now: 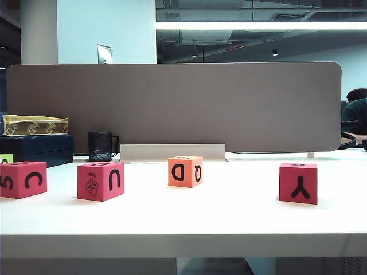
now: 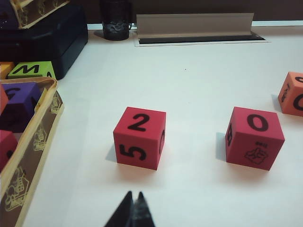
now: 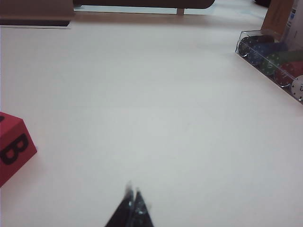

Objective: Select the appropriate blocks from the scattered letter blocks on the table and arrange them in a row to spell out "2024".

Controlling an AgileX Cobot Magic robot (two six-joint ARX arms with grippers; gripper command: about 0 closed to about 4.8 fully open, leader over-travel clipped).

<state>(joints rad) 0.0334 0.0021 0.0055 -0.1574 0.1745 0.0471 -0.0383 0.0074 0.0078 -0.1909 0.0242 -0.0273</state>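
Blocks [image 1: 185, 171]: four are spread in a row across the table [image 1: 229, 223], well apart.
Left gripper [image 2: 134, 210]: pressed shut, nothing held, near the "2" block [image 2: 138, 137].
Right gripper [image 3: 132, 208]: seemingly shut, empty, over bare tabletop.

Bright overhead strip light [image 1: 261, 26] | soft shadows under blocks [image 1: 100, 181] | glare-washed table [image 3: 156, 109] | blurred right gripper [image 3: 133, 194] tips

pink-red blocks [image 1: 100, 181]: 3 | orange block [image 1: 185, 171]: 1 | mug [image 1: 101, 146]: 1, dim
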